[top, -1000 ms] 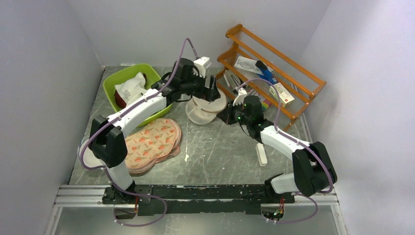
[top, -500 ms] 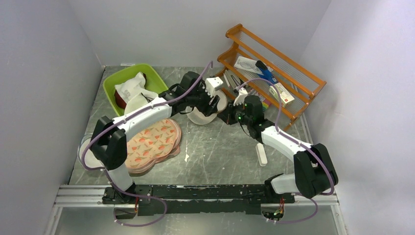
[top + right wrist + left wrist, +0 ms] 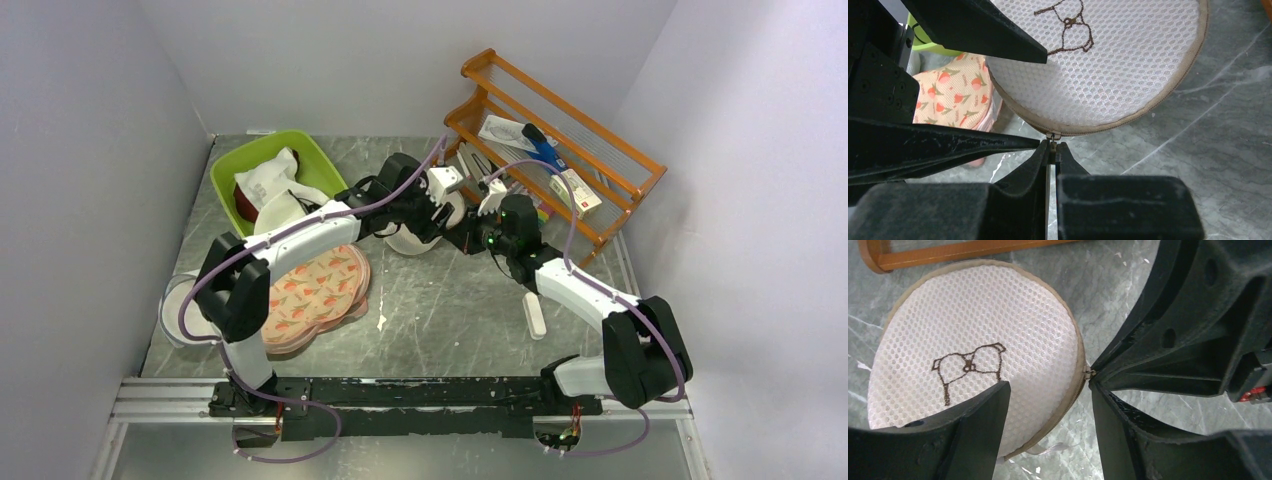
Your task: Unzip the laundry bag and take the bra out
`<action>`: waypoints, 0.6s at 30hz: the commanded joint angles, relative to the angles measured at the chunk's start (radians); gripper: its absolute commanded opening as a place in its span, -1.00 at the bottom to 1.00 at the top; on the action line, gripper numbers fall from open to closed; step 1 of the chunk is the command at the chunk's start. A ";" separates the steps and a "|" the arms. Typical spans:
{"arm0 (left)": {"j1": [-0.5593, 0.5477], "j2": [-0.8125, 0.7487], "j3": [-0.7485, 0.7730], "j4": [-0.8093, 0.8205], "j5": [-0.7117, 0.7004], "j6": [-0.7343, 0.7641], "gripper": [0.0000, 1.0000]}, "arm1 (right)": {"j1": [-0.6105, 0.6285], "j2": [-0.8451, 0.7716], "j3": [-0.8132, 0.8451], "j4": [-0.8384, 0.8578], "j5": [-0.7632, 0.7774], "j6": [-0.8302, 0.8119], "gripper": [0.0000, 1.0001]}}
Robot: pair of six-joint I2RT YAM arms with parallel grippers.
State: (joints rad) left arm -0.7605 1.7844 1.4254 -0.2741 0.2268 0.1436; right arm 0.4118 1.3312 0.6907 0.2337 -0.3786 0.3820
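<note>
From above: laundry bag (image 3: 403, 243) at the far middle of the table (image 3: 450, 310), just near and left of the orange rack (image 3: 560, 150), largely hidden under both wrists. Left end effector (image 3: 432, 215) now lower than a second ago, brought down from over the bag toward its right rim. Right end effector (image 3: 468, 238) hardly shifted, meeting the same rim from the right.

Through the left wrist: fingers (image 3: 978, 430) spread wide and bracketing the bag's edge. One tip over the mesh face just below the bra outline (image 3: 968, 365), the other off the rim to the right; cannot tell whether either touches. Right at that rim, the zipper pull (image 3: 1089, 373), caught between the dark converging tips of the right end effector. Zip line closed along all of the rim in view.

Through the right wrist: clamped narrowly on the zipper pull, the bag's mesh face just beyond it. Further left, a peach fruit-printed pad (image 3: 960, 95).

No sight of the bra in any view; most likely inside the bag, behind mesh too dense to see through. Judging by the shift: left side newly placed to steady the bag, pull already gripped. Next, probably a drag of the pull along the rim. Unzipping not yet begun.
</note>
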 commanded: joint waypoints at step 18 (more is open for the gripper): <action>-0.007 -0.002 0.078 -0.031 -0.114 -0.001 -0.36 | 0.002 -0.007 0.006 -0.002 0.044 0.023 -1.00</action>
State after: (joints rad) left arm -0.7696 1.7874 1.4506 -0.2966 0.1528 0.1383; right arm 0.4118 1.3312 0.6907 0.2348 -0.3679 0.3889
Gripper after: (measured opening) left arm 0.384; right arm 0.026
